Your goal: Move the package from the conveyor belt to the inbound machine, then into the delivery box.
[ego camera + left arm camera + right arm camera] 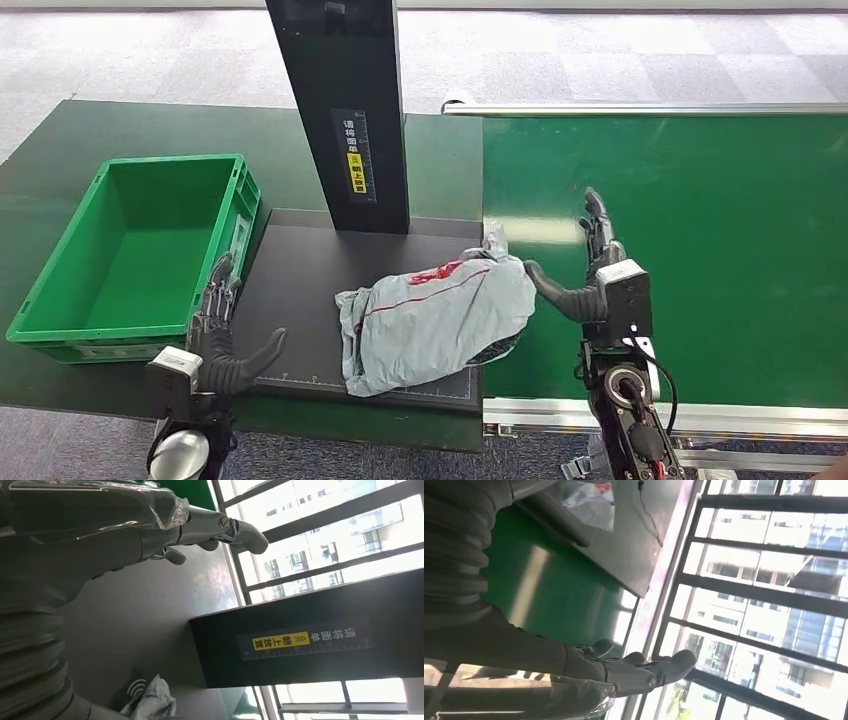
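The package, a crumpled grey bag with red markings, lies on the black platform of the inbound machine, below its dark column. Its right end juts past the platform's edge, over the green conveyor belt. My right hand stands over the belt just right of the package, fingers straight and spread, thumb reaching to the bag's edge; whether it touches I cannot tell. My left hand is open at the platform's front left corner, holding nothing. A corner of the package appears in the left wrist view.
The green delivery box stands left of the platform, with nothing in it. A silver rail runs along the belt's far edge and another along its near edge. Dark green table surrounds the box.
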